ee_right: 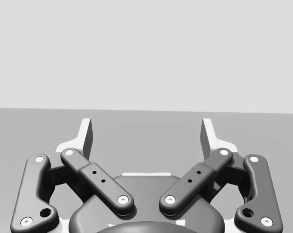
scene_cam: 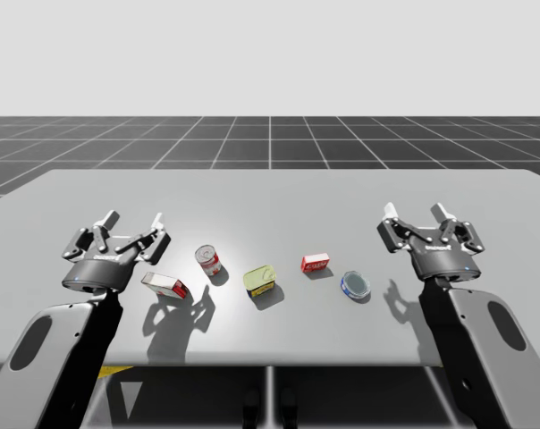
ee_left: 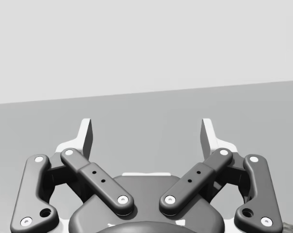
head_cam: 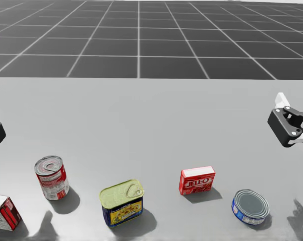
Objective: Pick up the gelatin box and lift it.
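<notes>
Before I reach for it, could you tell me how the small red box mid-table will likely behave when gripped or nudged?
The small red box seems to stand on a narrow face, so a nudge would probably tip it flat. It looks like thin carton: likely light, slightly crushable. Its flat sides should suit a pinch, and it should not roll.

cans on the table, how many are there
3. A red and white round can stands upright at the left; a yellow-topped rectangular can sits to its right; a flat blue round can lies right of the small red box. None looks hidden.
</notes>
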`<state>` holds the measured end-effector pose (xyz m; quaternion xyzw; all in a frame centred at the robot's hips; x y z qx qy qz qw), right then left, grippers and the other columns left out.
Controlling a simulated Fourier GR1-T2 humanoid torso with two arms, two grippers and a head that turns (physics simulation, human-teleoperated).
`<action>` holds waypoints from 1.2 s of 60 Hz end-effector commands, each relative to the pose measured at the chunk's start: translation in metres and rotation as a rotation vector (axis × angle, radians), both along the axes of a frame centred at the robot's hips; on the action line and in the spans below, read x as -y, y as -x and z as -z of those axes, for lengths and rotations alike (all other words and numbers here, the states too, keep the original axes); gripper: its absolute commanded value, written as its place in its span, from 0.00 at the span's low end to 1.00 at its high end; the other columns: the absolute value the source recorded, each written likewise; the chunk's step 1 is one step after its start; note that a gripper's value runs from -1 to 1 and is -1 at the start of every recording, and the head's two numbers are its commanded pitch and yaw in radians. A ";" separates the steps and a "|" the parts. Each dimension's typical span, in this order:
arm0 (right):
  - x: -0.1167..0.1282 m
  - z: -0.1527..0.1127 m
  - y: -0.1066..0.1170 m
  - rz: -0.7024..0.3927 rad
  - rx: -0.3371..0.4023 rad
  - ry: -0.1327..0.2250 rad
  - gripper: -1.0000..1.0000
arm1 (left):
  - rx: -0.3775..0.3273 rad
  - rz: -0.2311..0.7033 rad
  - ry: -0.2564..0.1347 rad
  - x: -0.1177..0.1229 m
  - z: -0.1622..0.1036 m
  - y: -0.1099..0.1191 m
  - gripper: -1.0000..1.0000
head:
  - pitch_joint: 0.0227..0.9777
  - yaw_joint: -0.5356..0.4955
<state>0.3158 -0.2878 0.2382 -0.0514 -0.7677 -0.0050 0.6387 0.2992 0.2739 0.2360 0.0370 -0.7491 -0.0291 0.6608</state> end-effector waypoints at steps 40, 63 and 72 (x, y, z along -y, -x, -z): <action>-0.037 -0.004 0.030 -0.026 -0.042 -0.029 0.00 | -0.011 0.024 -0.005 0.009 0.002 0.001 0.00 | 0.85 0.30; -0.102 0.059 0.086 -0.059 -0.096 -0.021 0.00 | -0.012 0.025 0.002 0.008 0.001 0.001 0.00 | 0.85 0.31; -0.124 0.086 0.098 -0.092 -0.139 -0.010 0.00 | -0.013 0.026 0.002 0.008 0.002 0.001 0.00 | 0.85 0.31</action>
